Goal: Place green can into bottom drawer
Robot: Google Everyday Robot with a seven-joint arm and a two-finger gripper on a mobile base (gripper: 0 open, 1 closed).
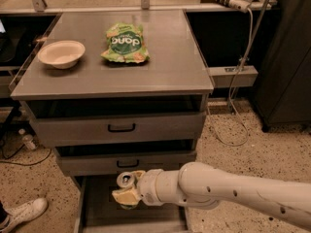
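Observation:
The green can (126,180) shows its silver top and pull tab; its green sides are mostly hidden by my gripper (127,192), which is shut on it. My white arm reaches in from the lower right. The can hangs above the open bottom drawer (99,212), a wide grey tray pulled out at the foot of the cabinet, just in front of the middle drawer's black handle (128,164).
The cabinet top (165,67) carries a beige bowl (61,54) and a flat green snack bag (125,43). The top drawer (121,128) and the middle drawer are shut. A white shoe (24,212) is on the speckled floor at the lower left. Cables hang at the right.

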